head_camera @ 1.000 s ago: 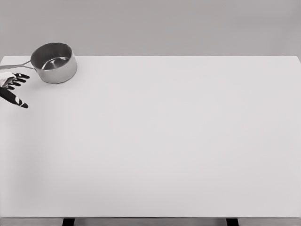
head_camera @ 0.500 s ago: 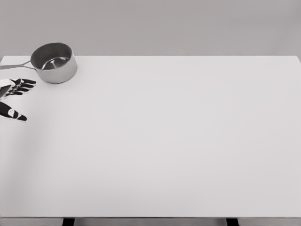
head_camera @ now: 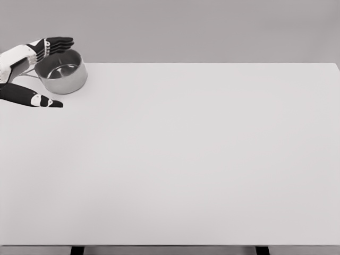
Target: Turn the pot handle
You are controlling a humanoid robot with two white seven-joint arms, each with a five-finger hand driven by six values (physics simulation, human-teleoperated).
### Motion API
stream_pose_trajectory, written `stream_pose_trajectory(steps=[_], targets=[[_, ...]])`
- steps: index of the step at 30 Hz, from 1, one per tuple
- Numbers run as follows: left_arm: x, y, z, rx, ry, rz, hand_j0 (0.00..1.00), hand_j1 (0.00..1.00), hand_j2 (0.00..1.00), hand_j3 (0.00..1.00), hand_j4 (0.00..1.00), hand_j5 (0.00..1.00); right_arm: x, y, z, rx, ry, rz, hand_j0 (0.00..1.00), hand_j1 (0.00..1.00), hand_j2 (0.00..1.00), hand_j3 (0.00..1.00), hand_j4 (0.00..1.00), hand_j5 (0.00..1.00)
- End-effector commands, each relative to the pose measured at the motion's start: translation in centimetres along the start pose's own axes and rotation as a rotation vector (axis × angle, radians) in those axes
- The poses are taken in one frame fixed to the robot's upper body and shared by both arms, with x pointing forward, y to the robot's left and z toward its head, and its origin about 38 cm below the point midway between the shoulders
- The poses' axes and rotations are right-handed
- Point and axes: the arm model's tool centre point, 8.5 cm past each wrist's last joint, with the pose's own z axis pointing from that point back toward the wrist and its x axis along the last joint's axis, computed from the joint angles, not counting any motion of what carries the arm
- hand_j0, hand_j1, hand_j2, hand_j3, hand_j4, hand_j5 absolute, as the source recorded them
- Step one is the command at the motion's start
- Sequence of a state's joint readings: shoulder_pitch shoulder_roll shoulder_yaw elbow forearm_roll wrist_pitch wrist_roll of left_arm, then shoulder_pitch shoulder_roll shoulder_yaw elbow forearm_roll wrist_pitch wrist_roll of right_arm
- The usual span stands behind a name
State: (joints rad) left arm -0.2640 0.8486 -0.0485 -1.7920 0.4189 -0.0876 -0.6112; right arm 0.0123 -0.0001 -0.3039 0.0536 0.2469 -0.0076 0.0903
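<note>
Near side of the white table (head_camera: pixel 202 159) is just bare surface. Over at the far left corner, the left hand (head_camera: pixel 29 69) comes in from the left edge, fingers (head_camera: pixel 57 43) spread wide and holding nothing: thumb stretched out low in front of the pot, the other four reaching over its far rim. The steel pot (head_camera: pixel 62 71) sits upright right there, its handle mostly hidden behind the hand.

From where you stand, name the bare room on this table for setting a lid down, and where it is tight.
Everything right of and in front of the pot is bare table, out to the right edge and near edge. It is crowded only at the far left corner, where the open left hand brackets the pot.
</note>
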Motion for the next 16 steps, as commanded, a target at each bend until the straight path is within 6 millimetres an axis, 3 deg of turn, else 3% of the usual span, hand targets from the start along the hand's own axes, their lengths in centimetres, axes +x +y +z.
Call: stream_pose_trajectory(steps=[1, 5, 16], targets=[[0.7, -1.0, -0.6, 0.014, -0.099, -0.006, 1.0, 1.0, 1.0, 1.0, 1.0, 1.0, 0.0, 0.0, 0.0, 0.0, 0.0, 0.0, 1.0, 1.0, 1.0, 1.0, 1.0, 1.0], [-1.2, -3.7, -0.4, 0.01, -0.086, 0.078, 1.0, 1.0, 1.0, 1.0, 1.0, 1.0, 0.0, 0.0, 0.0, 0.0, 0.0, 0.0, 1.0, 1.0, 1.0, 1.0, 1.0, 1.0], [-1.7, -3.9, -0.3, 0.007, -0.066, 0.089, 1.0, 1.0, 1.0, 1.0, 1.0, 1.0, 0.0, 0.0, 0.0, 0.0, 0.0, 0.0, 1.0, 1.0, 1.0, 1.0, 1.0, 1.0]])
